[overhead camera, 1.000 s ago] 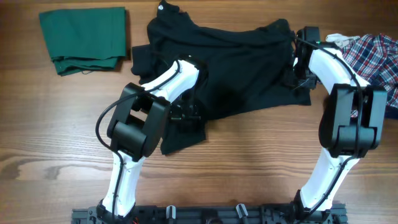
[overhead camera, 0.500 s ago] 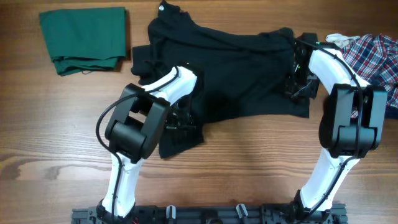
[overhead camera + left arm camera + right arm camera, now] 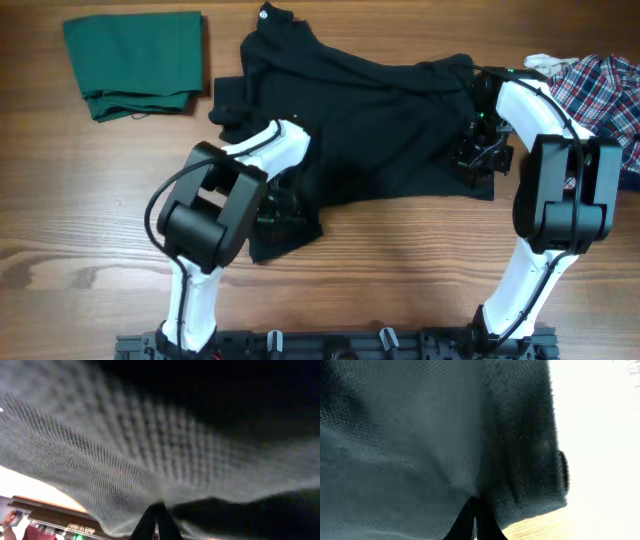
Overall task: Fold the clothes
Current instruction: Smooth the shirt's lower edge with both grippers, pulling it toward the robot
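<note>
Left gripper: jaws closed to a point on a fold of the black shirt. In the left wrist view the cloth draped over the lens, so it was not clear how many layers were pinched.
Right gripper: jaws likewise closed, with the shirt's mesh cloth gathered at the fingertips in the right wrist view.
Shirt from left gripper: the bulk of the cloth lay away from the robot and to its right. A short flap hung toward the robot, just past the jaws.
Shirt from right gripper: the cloth spread to the robot's left. The gripper sat at the shirt's right-hand edge, and bare table began just beyond it.
Long axis: the shirt ran across the table from its far-left end to its near-right edge, rumpled and not flat.
Nearer arm: neither. Each gripper held one end of the side facing the robot, well apart, with the cloth stretched between them.
Relation governing the move: judged from this hold, any lift or fold would hinge on the line joining the two grips.
Neighbours: a green cloth lay apart at the far left, and a plaid shirt lay just beside the right arm.
</note>
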Action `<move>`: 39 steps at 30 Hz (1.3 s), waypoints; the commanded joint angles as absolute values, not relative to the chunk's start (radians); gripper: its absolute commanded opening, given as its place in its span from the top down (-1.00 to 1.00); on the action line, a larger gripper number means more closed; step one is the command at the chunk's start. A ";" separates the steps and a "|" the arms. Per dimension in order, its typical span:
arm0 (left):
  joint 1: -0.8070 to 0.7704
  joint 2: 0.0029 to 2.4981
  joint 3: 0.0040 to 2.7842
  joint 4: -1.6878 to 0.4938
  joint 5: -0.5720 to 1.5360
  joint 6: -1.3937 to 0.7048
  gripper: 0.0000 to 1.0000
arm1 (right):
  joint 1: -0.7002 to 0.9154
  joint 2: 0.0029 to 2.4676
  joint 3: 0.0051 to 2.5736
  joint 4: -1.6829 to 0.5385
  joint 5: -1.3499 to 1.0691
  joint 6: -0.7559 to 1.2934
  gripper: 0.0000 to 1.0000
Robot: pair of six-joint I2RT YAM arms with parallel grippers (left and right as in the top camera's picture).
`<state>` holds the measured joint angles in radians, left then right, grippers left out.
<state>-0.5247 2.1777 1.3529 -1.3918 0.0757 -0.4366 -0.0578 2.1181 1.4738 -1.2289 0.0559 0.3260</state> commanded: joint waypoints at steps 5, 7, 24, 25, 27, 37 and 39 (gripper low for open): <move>-0.528 2.229 1.131 -1.356 0.123 -0.484 0.92 | -0.059 2.120 1.461 -1.246 0.049 0.368 0.91; -0.528 2.191 1.106 -1.354 0.123 -0.497 0.92 | -0.059 2.120 1.461 -1.246 0.053 0.369 0.91; -0.525 2.072 1.076 -1.282 0.084 -0.506 0.92 | -0.059 2.066 1.412 -1.272 0.105 0.419 0.92; -0.525 2.070 1.082 -1.283 0.062 -0.506 0.92 | -0.059 2.050 1.412 -1.250 0.091 0.419 0.91; -0.524 2.052 1.102 -1.294 0.039 -0.506 0.92 | -0.059 2.002 1.412 -1.190 0.027 0.409 0.91; -0.524 1.870 1.118 -1.293 0.041 -0.511 0.92 | -0.059 1.793 1.447 -0.871 -0.212 0.316 0.66; -0.525 1.868 1.118 -1.284 0.040 -0.511 0.92 | -0.059 1.794 1.446 -0.823 -0.213 0.313 0.28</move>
